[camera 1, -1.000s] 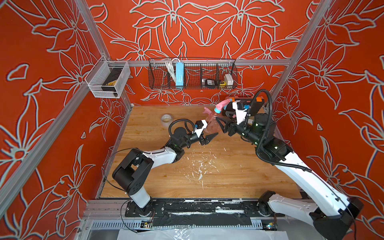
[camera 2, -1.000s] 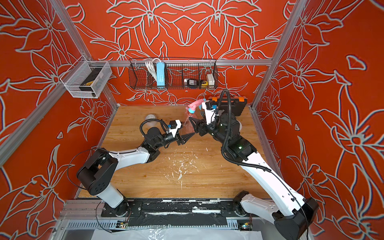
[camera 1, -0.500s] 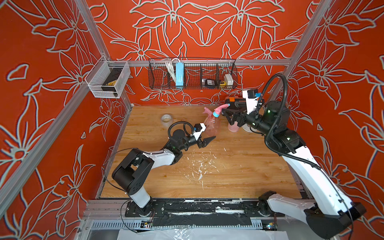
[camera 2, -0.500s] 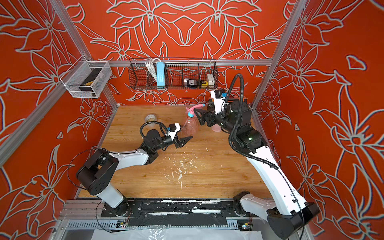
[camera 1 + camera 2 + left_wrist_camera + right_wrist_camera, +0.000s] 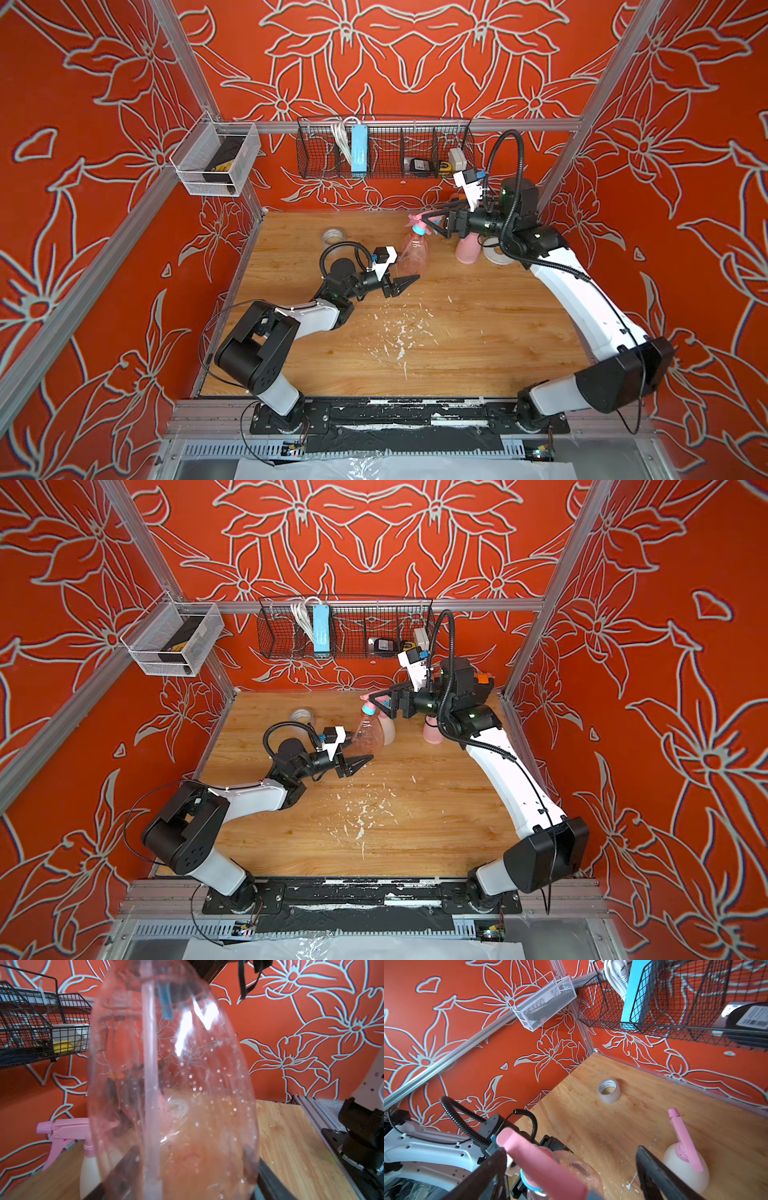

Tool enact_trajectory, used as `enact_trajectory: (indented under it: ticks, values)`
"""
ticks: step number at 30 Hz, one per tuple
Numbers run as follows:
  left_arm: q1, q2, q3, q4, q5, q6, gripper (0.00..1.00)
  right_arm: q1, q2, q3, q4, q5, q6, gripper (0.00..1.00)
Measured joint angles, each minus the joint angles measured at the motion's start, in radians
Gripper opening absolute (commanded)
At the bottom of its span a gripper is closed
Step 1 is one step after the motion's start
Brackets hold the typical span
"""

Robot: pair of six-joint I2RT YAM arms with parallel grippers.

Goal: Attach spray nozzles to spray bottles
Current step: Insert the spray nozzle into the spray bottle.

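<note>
Wooden worktop point(image 5: 457, 332), loud orange flower walls. Left jaws are clamped on the base of the see-through bottle point(image 5: 413, 251), upright toward the back, pink-and-blue nozzle point(image 5: 417, 222) on its neck. Right jaws hang wide open either side of that nozzle.

No text, brand or number is legible. Tape roll point(image 5: 609, 1091), near the worktop's back edge: small print inside its core, too fine to read. Black device point(image 5: 735, 1015) in the wire basket point(image 5: 664, 1012): white barcode label, characters too small to read.
</note>
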State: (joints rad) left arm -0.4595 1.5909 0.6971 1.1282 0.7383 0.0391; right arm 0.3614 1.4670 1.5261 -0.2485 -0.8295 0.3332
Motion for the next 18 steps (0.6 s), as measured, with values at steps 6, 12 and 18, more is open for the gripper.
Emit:
enact_trajectory:
  ticks: [6,12,18]
  values:
    - [0.012,0.000,0.000,0.004,0.024,-0.012,0.48,0.001,0.022,-0.003,0.067,-0.061,0.058,0.76]
    - [0.022,0.000,0.000,0.010,0.027,-0.026,0.48,0.011,-0.036,-0.066,0.117,-0.057,0.080,0.52]
    - [0.022,0.000,0.001,0.011,0.035,-0.044,0.48,0.031,-0.085,-0.086,0.114,-0.032,0.062,0.38]
